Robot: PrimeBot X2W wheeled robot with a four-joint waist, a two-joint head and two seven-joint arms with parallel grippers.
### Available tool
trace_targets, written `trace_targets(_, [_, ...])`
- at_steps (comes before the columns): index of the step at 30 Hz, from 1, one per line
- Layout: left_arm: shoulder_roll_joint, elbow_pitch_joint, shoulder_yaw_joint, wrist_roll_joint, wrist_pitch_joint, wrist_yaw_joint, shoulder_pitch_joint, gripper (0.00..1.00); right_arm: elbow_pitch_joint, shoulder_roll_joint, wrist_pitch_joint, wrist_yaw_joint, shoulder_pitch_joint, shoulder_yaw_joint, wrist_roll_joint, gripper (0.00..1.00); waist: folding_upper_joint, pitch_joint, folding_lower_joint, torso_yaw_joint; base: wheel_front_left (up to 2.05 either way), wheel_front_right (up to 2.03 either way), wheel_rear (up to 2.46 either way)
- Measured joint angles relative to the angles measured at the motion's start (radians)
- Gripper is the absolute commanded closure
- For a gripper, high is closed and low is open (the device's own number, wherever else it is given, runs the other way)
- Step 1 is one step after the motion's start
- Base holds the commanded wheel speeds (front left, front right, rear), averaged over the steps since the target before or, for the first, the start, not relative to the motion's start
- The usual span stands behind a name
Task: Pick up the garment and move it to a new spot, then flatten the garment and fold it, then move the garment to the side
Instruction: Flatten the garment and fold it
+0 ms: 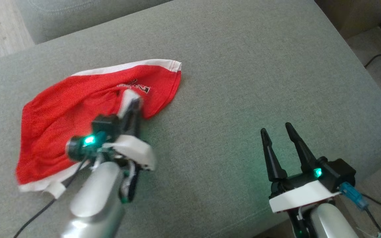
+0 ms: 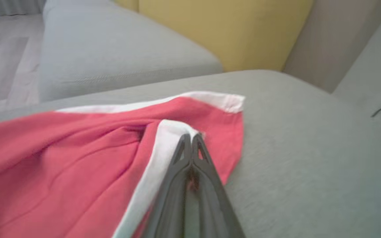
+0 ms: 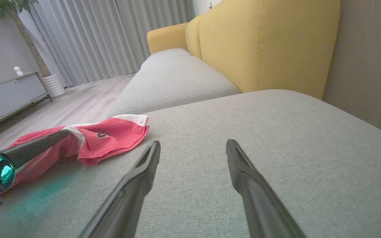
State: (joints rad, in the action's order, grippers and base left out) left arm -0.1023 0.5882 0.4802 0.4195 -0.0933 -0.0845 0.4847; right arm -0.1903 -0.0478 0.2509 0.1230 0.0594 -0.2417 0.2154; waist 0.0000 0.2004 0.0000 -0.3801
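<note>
There's the left gripper (image 2: 190, 138) pinched on the white hem (image 2: 164, 145), and in the head view that fold wraps right over its tips, so where the pads bite the garment (image 1: 68, 112) can't be made out (the left wrist view is smeared with blur, too). The garment's stretch toward the near edge of the cushion (image 1: 243, 82) slips under the left forearm (image 1: 94, 198), and the dark print (image 1: 138, 88) on its far side is too small to read.

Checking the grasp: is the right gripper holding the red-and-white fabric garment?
No, the right gripper stands open over the grey fabric cushion.
</note>
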Motion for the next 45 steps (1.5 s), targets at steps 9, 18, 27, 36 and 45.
trace_targets(9, [0.026, -0.350, 0.175, 0.040, 0.126, 0.067, -0.210, 1.00, -0.001, 0.000, 0.000, 0.000, -0.005, 0.018, -0.023, 0.00, 0.0000, -0.014, -0.0001, -0.005, 0.00, 0.00, 0.00])
trace_targets(18, [0.030, -0.294, 0.257, 0.118, 0.105, 0.129, -0.289, 0.00, -0.001, 0.000, 0.000, 0.000, -0.005, 0.027, -0.024, 0.00, 0.0000, -0.005, 0.0000, -0.013, 0.00, 0.00, 0.00])
trace_targets(27, [0.021, -0.366, 0.218, 0.150, -0.004, 0.098, -0.296, 0.00, 0.011, 0.000, 0.000, 0.000, -0.013, 0.061, -0.052, 0.00, 0.0000, -0.023, 0.0000, 0.024, 0.00, 0.00, 0.00])
trace_targets(36, [-0.123, -0.425, 0.082, 0.105, -0.115, -0.019, -0.448, 0.00, 0.030, 0.000, 0.000, 0.000, -0.033, 0.096, -0.095, 0.00, 0.0000, -0.064, -0.0001, 0.131, 0.00, 0.00, 0.00])
trace_targets(45, [-0.123, -0.346, 0.074, 0.075, -0.068, -0.089, -0.428, 0.00, 0.015, 0.000, 0.000, 0.000, -0.032, 0.063, -0.095, 0.00, 0.0000, -0.083, 0.0000, 0.154, 0.00, 0.00, 0.00])
